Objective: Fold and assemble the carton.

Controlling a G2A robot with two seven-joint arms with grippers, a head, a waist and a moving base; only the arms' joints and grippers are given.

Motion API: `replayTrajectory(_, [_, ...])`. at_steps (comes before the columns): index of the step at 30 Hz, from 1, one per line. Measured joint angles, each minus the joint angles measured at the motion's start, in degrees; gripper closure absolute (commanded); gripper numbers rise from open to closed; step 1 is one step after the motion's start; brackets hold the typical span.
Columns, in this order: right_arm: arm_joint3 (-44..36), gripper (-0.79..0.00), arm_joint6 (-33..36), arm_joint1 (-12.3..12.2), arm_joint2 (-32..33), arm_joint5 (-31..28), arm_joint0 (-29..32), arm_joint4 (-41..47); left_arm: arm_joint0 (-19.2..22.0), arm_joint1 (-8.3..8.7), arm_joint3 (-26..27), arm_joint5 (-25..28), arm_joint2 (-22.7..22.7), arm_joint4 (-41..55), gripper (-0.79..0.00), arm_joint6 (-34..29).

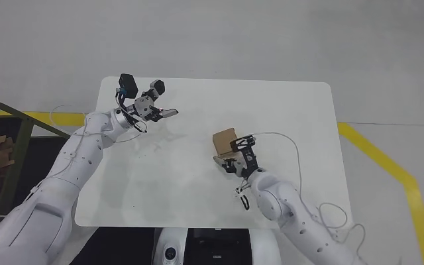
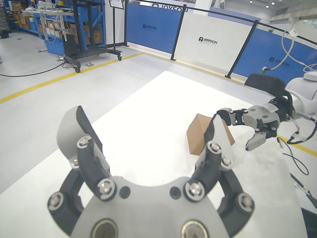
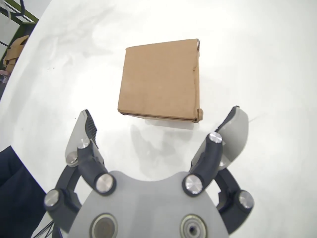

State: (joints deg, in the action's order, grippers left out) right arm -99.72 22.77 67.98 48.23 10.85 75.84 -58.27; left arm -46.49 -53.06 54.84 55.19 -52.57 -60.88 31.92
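Sitting inside table (image 1: 298, 106) edges: carton (image 3: 159, 80) | right hand (image 3: 161, 113) beside | left hand (image 2: 146, 112) apart

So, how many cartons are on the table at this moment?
1. The carton stands on the white table, on the right arm's side, just ahead of the open right gripper. None seems hidden.

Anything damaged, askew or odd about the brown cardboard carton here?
Slightly: the brown cardboard carton on the white table has one rough, creased edge, with small flap ends poking out at both corners of that edge.
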Motion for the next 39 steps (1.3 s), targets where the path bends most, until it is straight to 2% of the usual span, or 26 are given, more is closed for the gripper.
replayTrajectory(15, [2.60,-0.785,2.49,1.65,-1.59,0.51,-2.70,-3.34,0.00,0.00,0.00,0.00,0.00,0.00,-0.785,0.00])
replayTrajectory(20, [3.20,-0.656,2.70,2.09,-1.55,0.39,-3.12,-3.54,0.00,0.00,0.00,0.00,0.00,0.00,-0.785,0.00])
replayTrajectory(22, [3.39,-0.517,2.58,2.26,-1.38,0.62,-3.18,-3.55,0.00,0.00,0.00,0.00,0.00,0.00,-0.785,0.00])
replayTrajectory(25, [3.54,-0.382,2.23,2.52,-1.09,1.11,-3.11,-3.37,0.00,0.00,0.00,0.00,0.00,0.00,-0.785,0.00])
replayTrajectory(34, [3.63,-0.354,2.03,3.07,-0.46,0.88,-2.83,-3.69,0.00,0.00,0.00,0.00,0.00,0.00,-0.785,0.00])
replayTrajectory(39, [0.76,-0.342,0.83,3.01,0.95,-0.81,-1.14,-2.43,0.00,0.00,0.00,0.00,0.00,0.00,-0.785,0.00])
